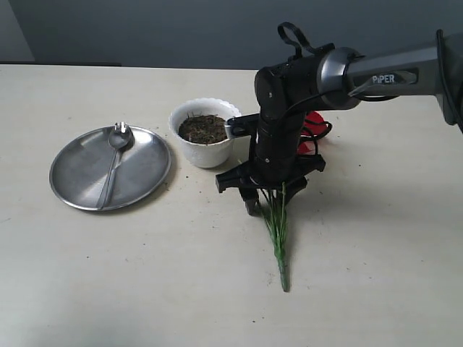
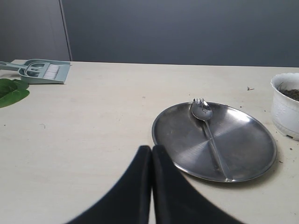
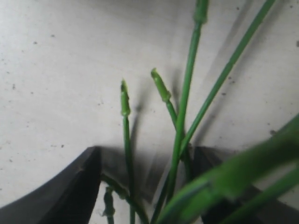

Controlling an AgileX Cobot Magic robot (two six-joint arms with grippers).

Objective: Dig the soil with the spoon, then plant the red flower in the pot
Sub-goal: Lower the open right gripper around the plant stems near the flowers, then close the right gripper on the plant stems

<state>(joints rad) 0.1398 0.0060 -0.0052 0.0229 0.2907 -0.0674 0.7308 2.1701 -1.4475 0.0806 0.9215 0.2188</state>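
Observation:
The spoon (image 1: 114, 163) (image 2: 205, 119) lies on a round steel plate (image 1: 79, 170) (image 2: 247, 140) at the left. To its right stands the white pot (image 1: 210, 153) (image 2: 285, 112), holding dark soil (image 1: 202, 129) (image 2: 293, 93). The red flower (image 1: 316, 123) lies on the table behind my right arm, its green stems (image 1: 278, 231) (image 3: 184, 116) trailing toward the front. My right gripper (image 1: 269, 196) (image 3: 147, 154) is down at the table, open, one finger on either side of the stems. My left gripper (image 2: 152, 149) is shut and empty, hovering near the plate's rim.
A green dustpan with a brush (image 2: 44, 71) and a green leaf (image 2: 11, 91) lie at the far side of the table in the left wrist view. A few soil crumbs (image 1: 199, 176) are scattered around the pot.

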